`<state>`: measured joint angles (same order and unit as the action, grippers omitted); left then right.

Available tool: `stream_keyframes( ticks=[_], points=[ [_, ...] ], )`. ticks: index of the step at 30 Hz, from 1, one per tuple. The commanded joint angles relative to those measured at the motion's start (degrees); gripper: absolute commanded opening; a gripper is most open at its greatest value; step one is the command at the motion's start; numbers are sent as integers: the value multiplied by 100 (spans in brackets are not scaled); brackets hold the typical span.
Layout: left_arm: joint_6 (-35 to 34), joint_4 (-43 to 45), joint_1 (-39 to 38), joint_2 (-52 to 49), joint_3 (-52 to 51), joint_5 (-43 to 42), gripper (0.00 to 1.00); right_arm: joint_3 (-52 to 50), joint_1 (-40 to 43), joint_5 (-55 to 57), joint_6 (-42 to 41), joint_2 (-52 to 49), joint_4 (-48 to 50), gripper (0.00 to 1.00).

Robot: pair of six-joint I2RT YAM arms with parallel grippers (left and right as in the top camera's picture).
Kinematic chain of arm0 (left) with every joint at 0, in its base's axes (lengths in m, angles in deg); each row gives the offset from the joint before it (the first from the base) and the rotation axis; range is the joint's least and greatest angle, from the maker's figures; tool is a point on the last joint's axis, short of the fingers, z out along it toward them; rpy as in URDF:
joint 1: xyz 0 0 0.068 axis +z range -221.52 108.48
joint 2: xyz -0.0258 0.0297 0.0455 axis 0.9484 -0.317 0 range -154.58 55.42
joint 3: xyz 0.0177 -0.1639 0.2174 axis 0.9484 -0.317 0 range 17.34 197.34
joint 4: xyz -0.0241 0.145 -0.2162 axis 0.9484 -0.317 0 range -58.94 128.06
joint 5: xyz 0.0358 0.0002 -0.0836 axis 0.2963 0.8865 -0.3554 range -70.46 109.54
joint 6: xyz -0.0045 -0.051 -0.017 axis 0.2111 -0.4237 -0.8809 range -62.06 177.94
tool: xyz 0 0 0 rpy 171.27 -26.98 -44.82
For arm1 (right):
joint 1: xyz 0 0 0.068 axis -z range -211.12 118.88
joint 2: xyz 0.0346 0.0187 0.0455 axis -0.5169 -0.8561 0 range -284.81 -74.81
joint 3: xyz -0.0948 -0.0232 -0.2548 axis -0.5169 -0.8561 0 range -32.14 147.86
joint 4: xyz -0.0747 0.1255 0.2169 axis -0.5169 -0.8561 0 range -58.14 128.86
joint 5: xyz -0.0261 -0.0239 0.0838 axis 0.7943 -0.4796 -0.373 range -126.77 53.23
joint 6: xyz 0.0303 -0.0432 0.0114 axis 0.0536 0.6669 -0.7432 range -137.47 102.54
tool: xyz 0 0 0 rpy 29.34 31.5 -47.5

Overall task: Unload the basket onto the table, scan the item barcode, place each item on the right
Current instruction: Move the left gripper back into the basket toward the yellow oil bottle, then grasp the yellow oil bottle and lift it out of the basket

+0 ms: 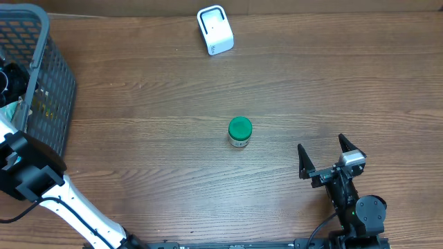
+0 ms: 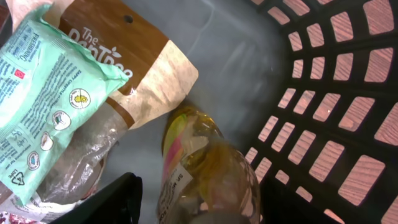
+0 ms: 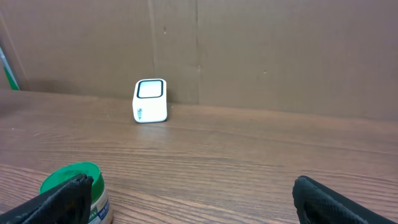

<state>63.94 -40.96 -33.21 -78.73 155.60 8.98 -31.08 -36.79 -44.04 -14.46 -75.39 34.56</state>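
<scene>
Inside the grey mesh basket (image 1: 55,76), my left gripper (image 2: 199,205) is part open above a clear bottle of yellow liquid (image 2: 199,162) with a white label. Its left finger (image 2: 118,199) shows beside the bottle, and the other finger is hidden behind it. The white barcode scanner (image 1: 215,30) stands at the table's far edge and appears again as the scanner (image 3: 150,101) in the right wrist view. My right gripper (image 1: 324,158) rests open and empty near the front right of the table.
A green-lidded jar (image 1: 240,131) stands upright mid-table, just left of my right gripper (image 3: 193,202) in its wrist view. In the basket, a mint packet (image 2: 46,93) and a brown pouch (image 2: 143,68) lie left of the bottle. The basket wall (image 2: 323,93) rises close on the right.
</scene>
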Motion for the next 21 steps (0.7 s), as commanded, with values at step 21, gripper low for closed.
stream_keyframes(
  ticks=[21],
  points=[
    [-74,26,26,-55,-271,-107,38,-61,-4,-35,-2,39,26,100]
  ],
)
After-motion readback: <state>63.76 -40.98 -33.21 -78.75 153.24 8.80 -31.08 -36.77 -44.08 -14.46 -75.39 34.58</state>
